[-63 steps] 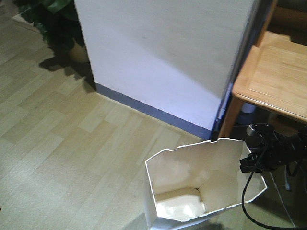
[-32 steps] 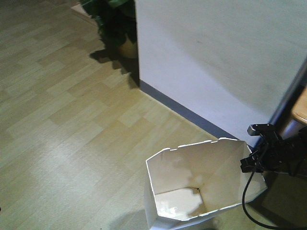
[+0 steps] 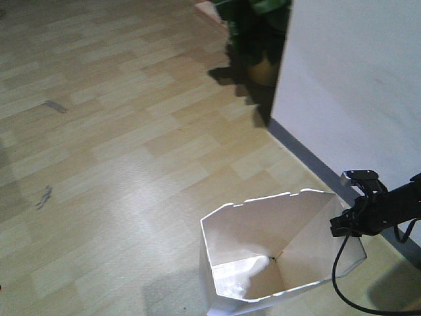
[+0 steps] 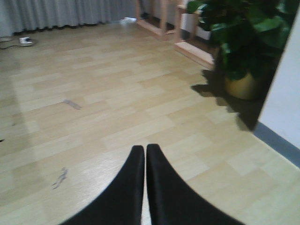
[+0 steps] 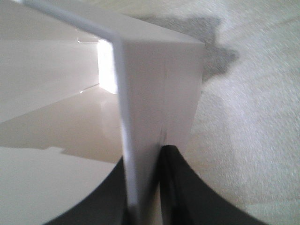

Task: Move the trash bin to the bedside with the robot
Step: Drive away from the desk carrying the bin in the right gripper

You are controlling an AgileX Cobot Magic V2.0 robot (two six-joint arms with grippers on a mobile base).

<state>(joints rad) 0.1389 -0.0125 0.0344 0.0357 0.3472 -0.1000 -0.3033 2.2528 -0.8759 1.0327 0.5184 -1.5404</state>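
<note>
The white trash bin point(image 3: 263, 263) is held above the wood floor at the bottom of the front view, its angular rim open to the camera. My right gripper point(image 3: 343, 224) is shut on the bin's right rim wall point(image 5: 154, 93), one finger inside and one outside. A black cable hangs from that arm. In the left wrist view my left gripper point(image 4: 145, 149) is shut with nothing in it, hovering over bare floor. The bedside is out of view.
A white wall point(image 3: 355, 85) with a grey skirting board point(image 3: 316, 164) runs along the right. A potted plant point(image 3: 256, 33) stands at its far corner. Wooden furniture legs point(image 4: 159, 18) and grey curtains point(image 4: 56, 14) lie farther back. Light wood floor point(image 3: 118, 145) spreads to the left.
The view has swung left: the wooden desk has left the frame, the wall and the plant have slid to the right, and more floor has come in. The bin and right gripper keep their place.
</note>
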